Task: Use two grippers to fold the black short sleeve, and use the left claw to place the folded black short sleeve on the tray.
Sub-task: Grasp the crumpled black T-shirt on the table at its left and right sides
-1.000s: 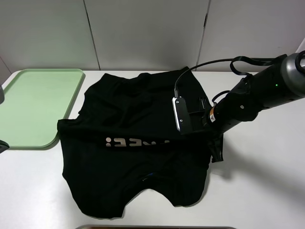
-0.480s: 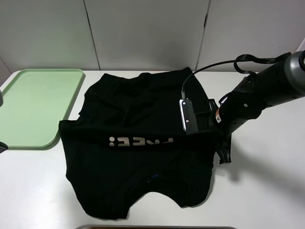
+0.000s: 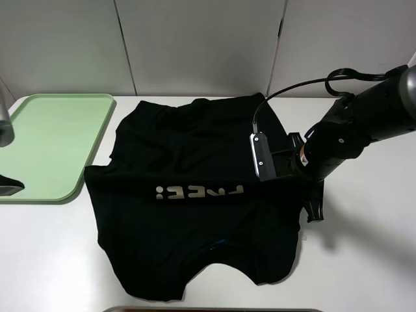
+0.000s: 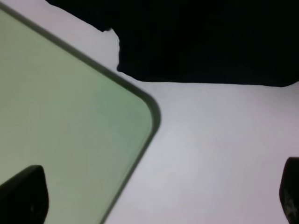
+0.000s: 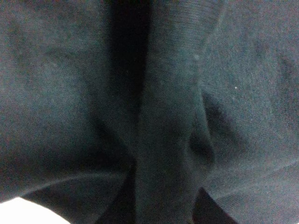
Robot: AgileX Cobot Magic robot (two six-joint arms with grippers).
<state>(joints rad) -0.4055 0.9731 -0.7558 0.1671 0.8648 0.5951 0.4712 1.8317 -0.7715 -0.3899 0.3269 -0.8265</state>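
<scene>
The right pincer grips the black short sleeve at its edge.

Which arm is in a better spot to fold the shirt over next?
Right. The right fingers are shut on the shirt's edge; the left fingers hang open by the tray's corner, off the shirt.
</scene>
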